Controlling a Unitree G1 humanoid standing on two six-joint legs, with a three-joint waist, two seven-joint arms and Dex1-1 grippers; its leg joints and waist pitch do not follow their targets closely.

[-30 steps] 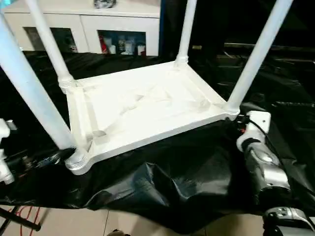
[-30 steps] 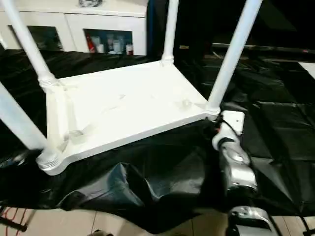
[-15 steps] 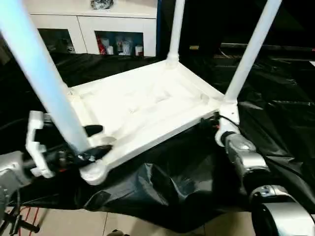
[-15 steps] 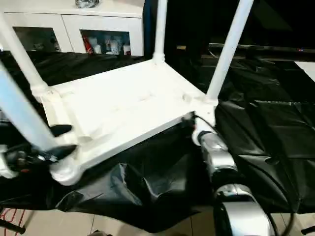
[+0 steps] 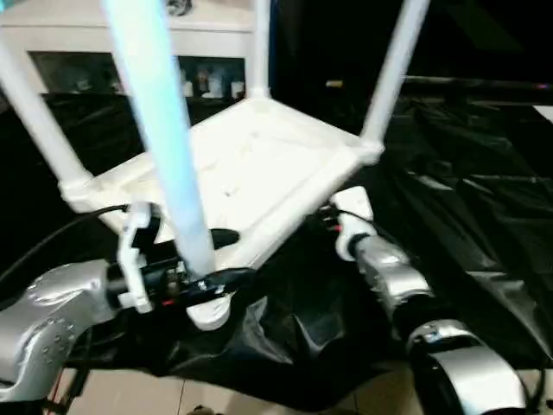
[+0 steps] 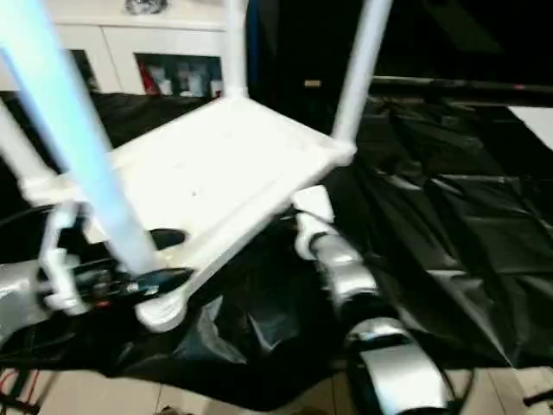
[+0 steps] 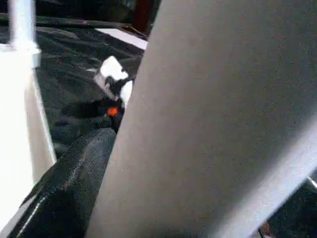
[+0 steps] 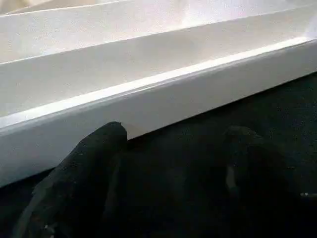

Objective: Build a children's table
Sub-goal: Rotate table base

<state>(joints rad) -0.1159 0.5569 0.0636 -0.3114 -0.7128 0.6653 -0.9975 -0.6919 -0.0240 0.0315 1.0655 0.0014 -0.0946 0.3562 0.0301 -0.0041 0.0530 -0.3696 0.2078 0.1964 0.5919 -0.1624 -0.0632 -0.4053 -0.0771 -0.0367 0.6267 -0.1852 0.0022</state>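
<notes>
I see the children's table (image 5: 259,156) lying upside down on a surface covered with black plastic sheeting (image 5: 484,216), its four white legs pointing up and its top tilted, the near corner at my left short of the sheeting's front edge. My left gripper (image 5: 223,258) has its two black fingers spread wide on either side of the nearest leg (image 5: 168,147), just above the rounded corner socket (image 5: 207,309); I cannot tell whether the fingers press on the leg. My right gripper (image 8: 168,168) sits just beneath the table's near long edge (image 8: 163,96), fingers apart and holding nothing, one fingertip (image 8: 106,136) against the rim. A white cabinet (image 5: 216,39) with glass doors stands behind the surface.
</notes>
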